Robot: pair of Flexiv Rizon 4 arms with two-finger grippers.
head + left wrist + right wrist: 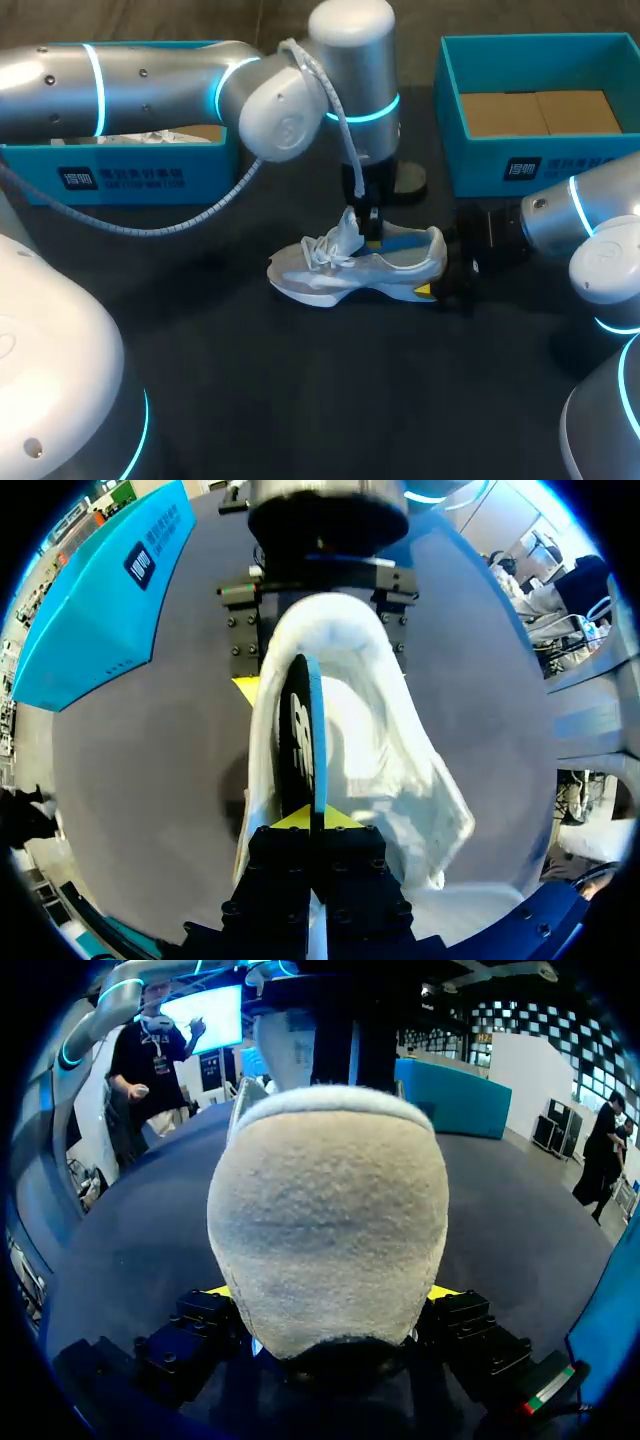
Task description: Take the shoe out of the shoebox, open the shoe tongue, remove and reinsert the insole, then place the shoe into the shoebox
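**Right gripper holds on to 1 shoe, left to its insole**

Left gripper (314, 818) is pinched shut on a thin blue insole (303, 735). The insole stands up on its edge inside a white and grey lace-up shoe (340, 275), and the 2 yellow tips press it from both sides. This arm comes down from above, right over the open top of the shoe.

The right gripper (330, 1295) is closed on the fuzzy grey heel of the shoe, with 1 yellow tip on each side of it. It comes in low, close to the table.

The shoe stands on its sole on the dark table (300, 390), about in the middle. Its toe points to the left side and its heel points to the right side. Its white laces (325, 250) sit in a loose bunch near the front (some blue shows inside the shoe from above too).

2 teal boxes stand at the back of the table, well apart from the shoe. The left teal box (120, 180) has something white inside. The right teal box (520, 165) has a brown cardboard floor.
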